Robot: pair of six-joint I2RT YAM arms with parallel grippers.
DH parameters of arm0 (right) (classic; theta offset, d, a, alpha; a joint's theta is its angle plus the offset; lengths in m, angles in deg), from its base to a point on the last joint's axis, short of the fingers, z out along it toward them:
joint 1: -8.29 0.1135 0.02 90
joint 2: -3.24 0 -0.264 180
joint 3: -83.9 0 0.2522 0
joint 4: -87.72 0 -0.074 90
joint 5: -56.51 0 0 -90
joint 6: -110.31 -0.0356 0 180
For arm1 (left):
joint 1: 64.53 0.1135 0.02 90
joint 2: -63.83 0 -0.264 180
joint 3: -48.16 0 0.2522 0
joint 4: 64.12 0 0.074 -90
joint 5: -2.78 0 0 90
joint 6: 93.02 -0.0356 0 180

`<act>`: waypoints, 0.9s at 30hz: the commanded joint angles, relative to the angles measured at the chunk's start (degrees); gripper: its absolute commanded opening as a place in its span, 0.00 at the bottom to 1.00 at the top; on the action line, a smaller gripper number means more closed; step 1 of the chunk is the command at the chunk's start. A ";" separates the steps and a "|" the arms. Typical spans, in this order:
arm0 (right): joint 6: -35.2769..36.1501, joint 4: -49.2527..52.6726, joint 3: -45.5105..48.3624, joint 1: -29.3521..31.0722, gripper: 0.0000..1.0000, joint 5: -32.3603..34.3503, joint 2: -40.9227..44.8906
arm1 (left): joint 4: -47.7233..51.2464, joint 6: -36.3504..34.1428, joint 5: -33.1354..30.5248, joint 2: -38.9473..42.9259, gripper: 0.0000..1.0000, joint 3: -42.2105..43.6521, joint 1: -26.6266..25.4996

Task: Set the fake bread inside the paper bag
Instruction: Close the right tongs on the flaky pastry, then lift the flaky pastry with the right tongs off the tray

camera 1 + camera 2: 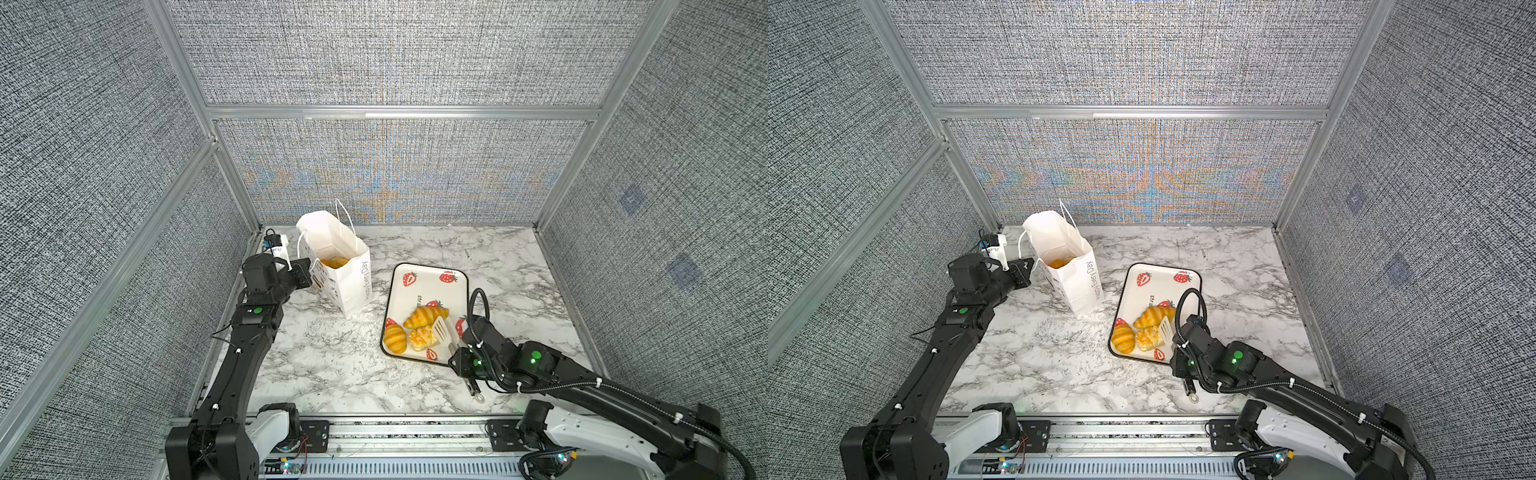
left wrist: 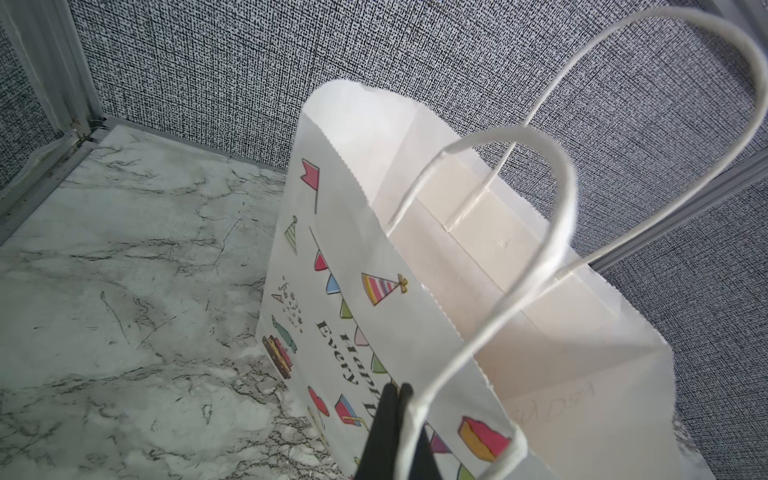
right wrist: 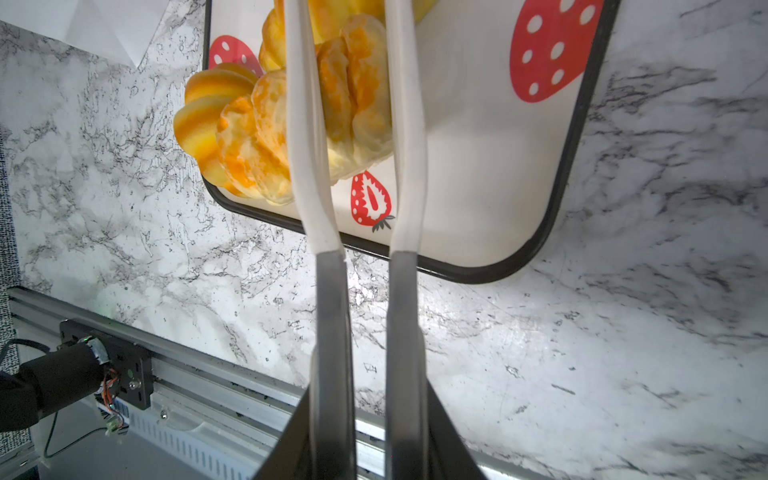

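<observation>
Both arms outstretched, left hand (image 2: 396, 409) pinched closed, right hand (image 1: 455, 354) clamped narrow.

Lab test cell, grey fabric walls (image 1: 390, 50), aluminium frame (image 1: 399, 112), marble tabletop (image 1: 332, 365)

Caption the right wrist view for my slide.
Right gripper, shut on the white tongs, poises them over the fake bread on the strawberry tray.
</observation>
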 commanded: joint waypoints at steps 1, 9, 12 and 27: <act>-0.40 1.01 0.71 -0.06 0.30 0.31 1.16 | 0.00 -0.47 0.20 0.11 0.00 -0.17 0.03; -0.24 2.33 -0.30 0.03 0.30 2.44 4.13 | 0.07 -0.47 0.20 0.08 0.00 -0.15 0.05; 0.55 2.11 -2.06 -0.12 0.30 4.16 4.23 | 0.06 -0.55 0.14 0.06 0.00 -0.25 0.05; 5.96 -4.34 -9.96 -3.64 0.30 5.19 -0.85 | -0.03 -0.47 0.51 0.13 0.00 -0.22 0.03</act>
